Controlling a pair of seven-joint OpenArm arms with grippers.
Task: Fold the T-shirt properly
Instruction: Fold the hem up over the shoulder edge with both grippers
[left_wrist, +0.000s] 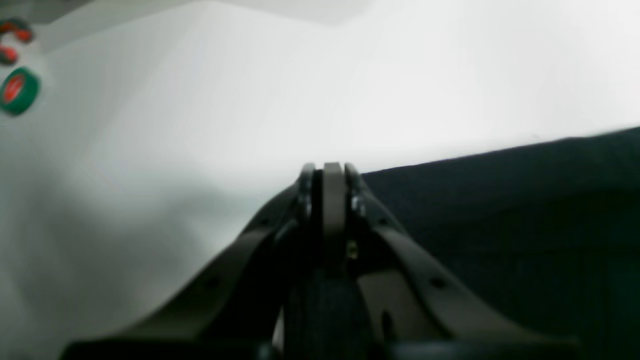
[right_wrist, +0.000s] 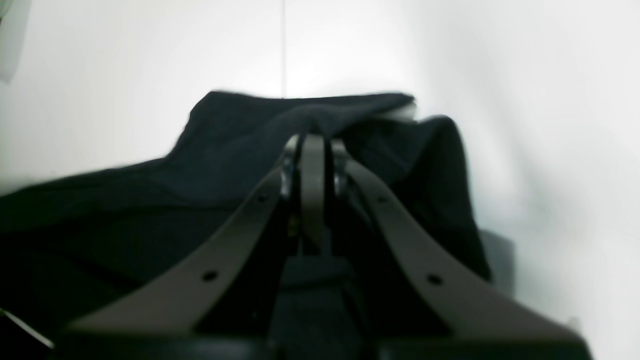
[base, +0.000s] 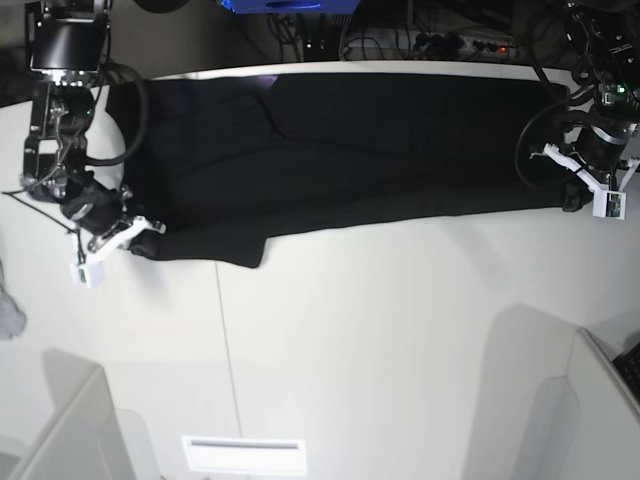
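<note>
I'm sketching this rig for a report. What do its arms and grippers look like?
Both arms are black, jointed, with looping black cables. The left gripper and the right gripper carry white brackets in the base view; up close their fingers are grey-brown tapering strips with small holes.

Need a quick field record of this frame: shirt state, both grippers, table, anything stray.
shirt: T-shirt, black, plain side up, spread lengthwise along the far side of the table
left gripper: left gripper, shut at the shirt's edge; whether it pinches cloth cannot be told
right gripper: right gripper, shut on a raised fold of the shirt
stray: grey cloth scrap at the table's edge; green tape roll in the left wrist view
</note>
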